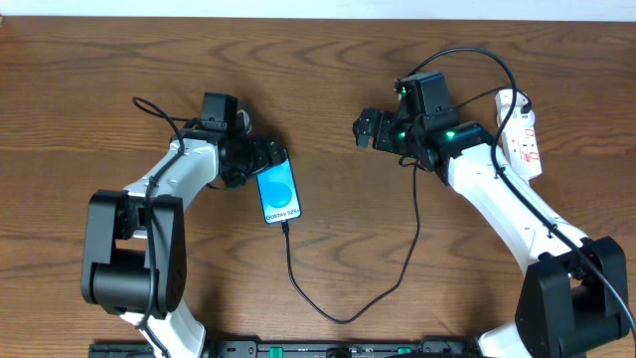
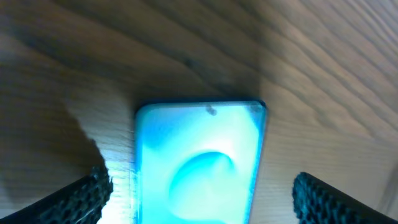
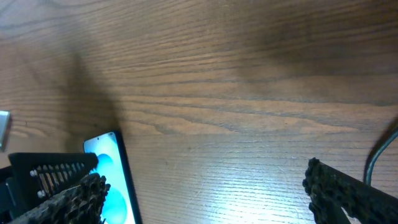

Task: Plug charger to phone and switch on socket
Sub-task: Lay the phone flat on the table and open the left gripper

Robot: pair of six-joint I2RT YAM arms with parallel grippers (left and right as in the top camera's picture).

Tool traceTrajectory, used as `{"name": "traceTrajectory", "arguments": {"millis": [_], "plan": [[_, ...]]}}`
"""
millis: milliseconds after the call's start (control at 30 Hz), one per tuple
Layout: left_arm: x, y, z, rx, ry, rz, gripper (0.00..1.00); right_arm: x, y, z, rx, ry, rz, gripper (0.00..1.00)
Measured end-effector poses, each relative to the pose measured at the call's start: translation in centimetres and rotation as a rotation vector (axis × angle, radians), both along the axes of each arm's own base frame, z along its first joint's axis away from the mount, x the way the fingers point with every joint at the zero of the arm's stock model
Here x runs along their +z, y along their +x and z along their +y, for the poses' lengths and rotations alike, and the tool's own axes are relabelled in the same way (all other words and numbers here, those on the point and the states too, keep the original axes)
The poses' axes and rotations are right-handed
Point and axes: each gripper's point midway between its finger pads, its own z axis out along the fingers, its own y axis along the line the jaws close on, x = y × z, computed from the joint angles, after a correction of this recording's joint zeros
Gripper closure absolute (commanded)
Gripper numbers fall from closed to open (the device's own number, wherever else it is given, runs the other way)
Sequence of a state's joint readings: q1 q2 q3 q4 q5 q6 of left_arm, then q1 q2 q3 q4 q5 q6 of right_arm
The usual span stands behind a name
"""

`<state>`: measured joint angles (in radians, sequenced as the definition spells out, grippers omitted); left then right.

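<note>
Two pincers, one phone, one charger

— What is the bench made of?
— Brown wood, grain plain to see, smooth with a dull sheen.
— And the phone?
— Glossy glass face, dark frame. The pads of the left gripper are black, rough and knurled.
— At the frame's right edge?
— The socket: smooth white plastic. The charger cable looks matt black.
</note>
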<state>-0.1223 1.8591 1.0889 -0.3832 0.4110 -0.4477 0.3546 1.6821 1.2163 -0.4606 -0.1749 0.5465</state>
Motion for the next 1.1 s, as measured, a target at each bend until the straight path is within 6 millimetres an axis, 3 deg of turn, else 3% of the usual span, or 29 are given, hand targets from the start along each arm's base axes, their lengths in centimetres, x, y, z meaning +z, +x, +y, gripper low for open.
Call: {"name": "traceTrajectory", "arguments": {"millis": [367, 700, 800, 933, 1100], "plan": [[-0.2, -0.4, 0.9, 0.007, 0.054, 0.016, 0.02, 0.0, 0.0, 0.0, 0.000, 0.000, 0.000, 0.01], [0.1, -2.6, 2.6, -0.044, 0.162, 0.071, 0.02, 0.0, 0.0, 0.0, -0.001, -0.001, -0.001, 0.01], [2.0, -2.7, 3.6, -0.046, 0.218, 0.027, 0.02, 0.0, 0.0, -0.1, -0.002, -0.006, -0.002, 0.01], [6.3, -3.0, 4.7, -0.064, 0.290, -0.079, 0.02, 0.0, 0.1, -0.1, -0.003, -0.008, -0.003, 0.01], [10.6, -5.0, 4.9, -0.169, 0.398, -0.182, 0.02, 0.0, 0.1, -0.2, -0.005, -0.009, -0.004, 0.01]]}}
